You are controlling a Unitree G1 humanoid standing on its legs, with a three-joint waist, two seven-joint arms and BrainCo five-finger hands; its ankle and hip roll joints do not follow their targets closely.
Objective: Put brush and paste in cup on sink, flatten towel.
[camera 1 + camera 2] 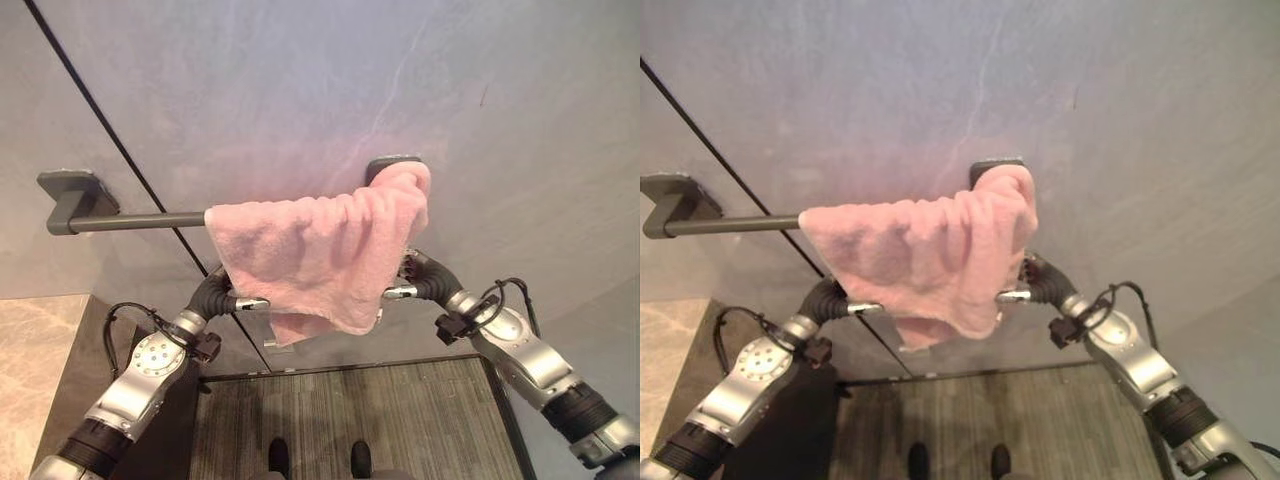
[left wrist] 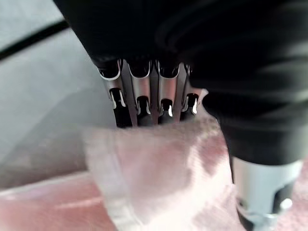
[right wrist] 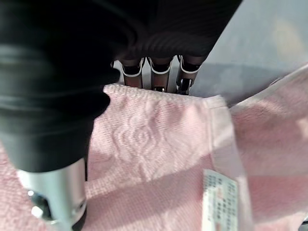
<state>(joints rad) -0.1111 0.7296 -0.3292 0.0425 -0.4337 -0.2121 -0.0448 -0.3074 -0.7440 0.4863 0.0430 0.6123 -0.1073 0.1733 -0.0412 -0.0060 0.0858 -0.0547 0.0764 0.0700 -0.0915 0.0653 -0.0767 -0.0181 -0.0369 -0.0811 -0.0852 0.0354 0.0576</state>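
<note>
On the big grey wall [image 1: 300, 80] up front sits a dark towel bar [image 1: 130, 220] w/ two dark end mounts. One thin black line runs slanted down the wall, passing behind the bar.

Over the right half of that bar hangs the pink towel [image 1: 320, 250]. It is bunched & wrinkly, not flat. Its right end is piled up on the right mount, and its low edge droops to a point between both hands. A white tag [image 3: 217, 197] is sewn on near one hem.

Below the wall is a striped dark floor mat [image 1: 350, 410], and a pale stone counter top shows at the left.

Next, the hands. Left hand [image 1: 222, 297] is at the towel's low left edge. Its wrist view shows the fingers [image 2: 139, 94] side by side, going down behind a fold of pink cloth, w/ the thumb on the near side. Tips are hidden, so can't tell if it grips.

Right hand [image 1: 420, 277] is at the towel's low right edge. Its fingers [image 3: 156, 72] go over the top hem & behind the cloth, thumb in front. Tips hidden too, so can't tell if it grips or how tight.
</note>
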